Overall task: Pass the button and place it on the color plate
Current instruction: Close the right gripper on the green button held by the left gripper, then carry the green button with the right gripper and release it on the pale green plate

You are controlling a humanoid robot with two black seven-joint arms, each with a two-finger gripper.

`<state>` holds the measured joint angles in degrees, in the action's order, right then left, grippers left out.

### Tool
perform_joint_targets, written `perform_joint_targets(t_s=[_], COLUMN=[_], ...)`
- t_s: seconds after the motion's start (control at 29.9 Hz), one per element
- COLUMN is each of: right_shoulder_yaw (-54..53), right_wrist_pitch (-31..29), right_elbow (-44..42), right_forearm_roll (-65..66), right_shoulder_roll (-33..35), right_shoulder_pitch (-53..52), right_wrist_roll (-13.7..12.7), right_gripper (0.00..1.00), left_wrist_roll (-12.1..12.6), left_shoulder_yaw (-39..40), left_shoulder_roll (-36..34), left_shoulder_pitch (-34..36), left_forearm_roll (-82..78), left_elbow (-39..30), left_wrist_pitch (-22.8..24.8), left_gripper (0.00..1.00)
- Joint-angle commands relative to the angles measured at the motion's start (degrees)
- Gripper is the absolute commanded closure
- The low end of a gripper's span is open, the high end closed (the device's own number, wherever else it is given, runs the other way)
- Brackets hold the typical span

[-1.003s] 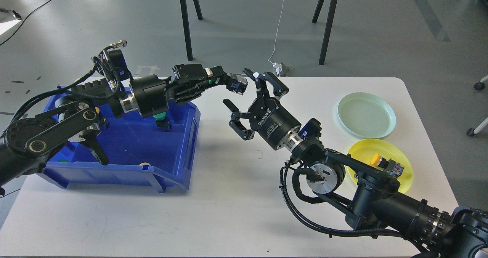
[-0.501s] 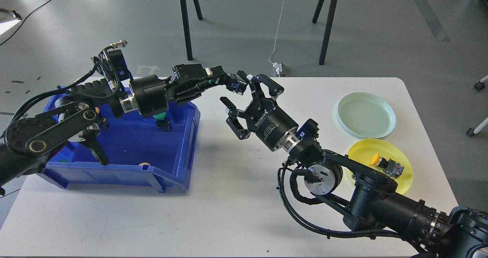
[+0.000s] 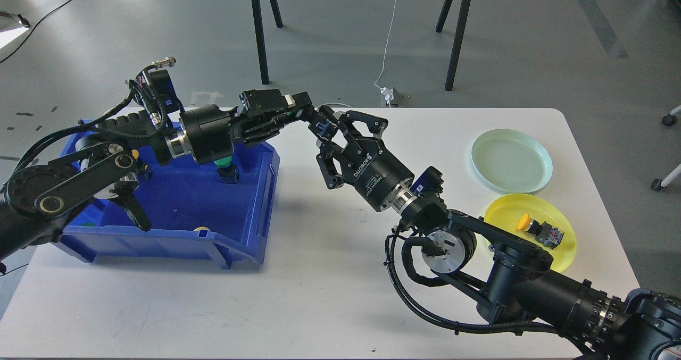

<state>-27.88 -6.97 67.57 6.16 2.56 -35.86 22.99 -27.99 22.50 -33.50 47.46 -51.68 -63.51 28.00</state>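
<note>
Green button is held above the table, clamped at the tip of the left gripper. Right gripper meets it from the right, jaws narrowed about the button's body; whether they grip cannot be told. Green plate lies well right, nearer the right arm.

- Left gripper clamped on a green button above the white table.
- Right gripper narrowed around that button's dark base.
- Yellow button lying in yellow plate, beside green plate.
- Blue bin at left.
</note>
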Motion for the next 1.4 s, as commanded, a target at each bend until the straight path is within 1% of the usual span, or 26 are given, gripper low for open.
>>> perform_joint_targets(t_s=[0.0, 0.03, 0.13, 0.2, 0.27, 0.3, 0.43, 0.5, 0.6, 0.74, 0.84, 0.9, 0.97, 1.1, 1.17, 1.24, 1.37], right_shoulder_yaw=[-0.07, -0.07, -0.07, -0.07, -0.16, -0.24, -0.68, -1.99, -4.63, -4.82, -4.64, -4.46, -4.55, -3.50, -1.75, 1.41, 6.87], right_wrist_pitch=[0.03, 0.03, 0.03, -0.06, 0.03, 0.03, 0.21, 0.38, 0.91, 6.43, 10.04, 13.02, 17.24, 26.55, 31.12, 34.97, 34.97], right_elbow=[0.02, 0.02, 0.02, 0.11, 0.11, 0.11, 0.37, 1.60, 3.44, 5.90, 6.17, 5.65, 4.51, 0.30, -3.56, -9.70, -22.89], right_forearm_roll=[-0.01, -0.01, -0.01, -0.01, -0.01, -0.01, -0.01, -0.01, -0.01, 0.08, 1.74, 4.55, 8.15, 14.48, 17.21, 18.97, 20.99], right_shoulder_roll=[-0.01, -0.01, -0.01, 0.08, 0.08, 0.16, 0.78, 2.18, 8.05, 18.07, 25.54, 28.89, 31.36, 31.89, 31.54, 30.14, 22.15], right_shoulder_pitch=[0.00, 0.09, 0.09, 0.09, 0.09, 0.18, 0.18, 0.44, 1.14, 1.41, 1.58, 1.84, 2.81, 3.34, 3.25, 2.64, 1.06], right_wrist_roll=[0.04, -0.05, -0.05, -0.05, -0.05, 0.04, 0.04, 0.04, 0.04, 0.04, 0.04, 0.04, 0.04, -0.49, -0.84, -1.19, -0.93], right_gripper=[0.94, 0.94, 0.95, 0.95, 0.95, 0.96, 0.96, 0.96, 0.96, 0.96, 0.96, 0.96, 0.96, 0.96, 0.96, 0.96, 0.96], left_wrist_roll=[-0.01, -0.01, -0.01, -0.01, -0.01, -0.01, -0.01, -0.01, -0.01, -0.01, -0.01, -0.01, -0.01, -0.01, -0.01, -0.01, -0.01], left_shoulder_yaw=[0.00, 0.09, 0.17, 0.26, 0.18, 0.17, 0.17, 0.17, 0.17, 0.17, 0.17, 0.17, 0.17, 0.17, 0.17, 0.17, 0.17], left_shoulder_roll=[0.10, 0.10, 0.19, 0.36, 0.97, 1.15, 1.33, 1.33, 1.42, 1.42, 1.42, 1.42, 1.42, 1.42, 1.42, 1.42, 1.42], left_shoulder_pitch=[0.00, 0.00, 0.00, -0.08, 0.00, -0.08, -0.08, -0.08, -0.08, -0.08, -0.08, -0.17, -0.08, -0.17, -0.17, -0.17, -0.17], left_forearm_roll=[0.00, 0.00, 0.26, 1.13, 2.97, 3.68, 4.30, 4.30, 4.30, 4.39, 4.39, 4.39, 4.39, 4.48, 4.92, 5.97, 6.59], left_elbow=[0.41, 0.58, 0.67, 0.67, 0.67, 0.67, 1.37, 1.46, 1.46, 1.64, 1.64, 1.64, 1.64, 1.72, 1.99, 2.25, 2.34], left_wrist_pitch=[0.00, 0.00, 0.00, 0.00, 0.00, 0.00, 0.00, 0.00, 0.00, 0.00, 0.00, 0.00, 0.00, 0.00, 0.00, 0.00, 0.00], left_gripper=[0.61, 0.56, 0.34, 0.28, 0.19, 0.18, 0.15, 0.14, 0.14, 0.13, 0.13, 0.13, 0.13, 0.13, 0.13, 0.13, 0.13])
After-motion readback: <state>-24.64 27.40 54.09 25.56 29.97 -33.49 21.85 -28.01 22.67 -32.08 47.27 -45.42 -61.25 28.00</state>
